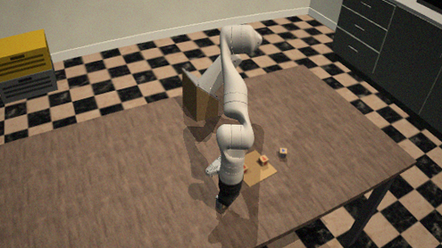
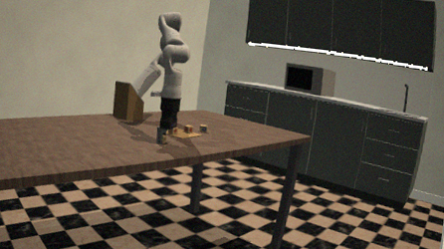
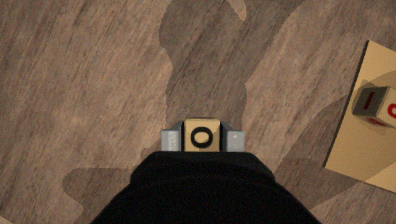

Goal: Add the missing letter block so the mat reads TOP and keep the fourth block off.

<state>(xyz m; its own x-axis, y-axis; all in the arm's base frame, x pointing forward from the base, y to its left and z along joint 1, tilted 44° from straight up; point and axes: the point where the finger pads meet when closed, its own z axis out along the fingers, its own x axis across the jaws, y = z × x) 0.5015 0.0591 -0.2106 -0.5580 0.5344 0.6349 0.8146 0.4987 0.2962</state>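
Note:
My gripper (image 1: pixel 220 205) (image 2: pixel 162 138) (image 3: pixel 201 132) points down at the table, off the mat. Its fingers stand against both sides of a light wooden block (image 3: pixel 202 134) with a black O on top. The tan mat (image 1: pixel 266 173) (image 2: pixel 196 135) (image 3: pixel 342 161) lies flat beside it. One block on the mat (image 1: pixel 245 169) (image 2: pixel 175 130) (image 3: pixel 379 107) is partly hidden by the arm in the top view and cut off in the wrist view; its letters are red. Another block (image 1: pixel 263 160) (image 2: pixel 188 129) with a red letter is on the mat. A block with a blue mark (image 1: pixel 283 152) (image 2: pixel 203 128) is off the mat.
The arm stands on a wooden pedestal (image 1: pixel 200 101) (image 2: pixel 128 103) at the table's back edge. The wooden table (image 1: pixel 91 175) (image 2: pixel 51 149) reaches past the mat on both sides. The front table edge is beyond the gripper.

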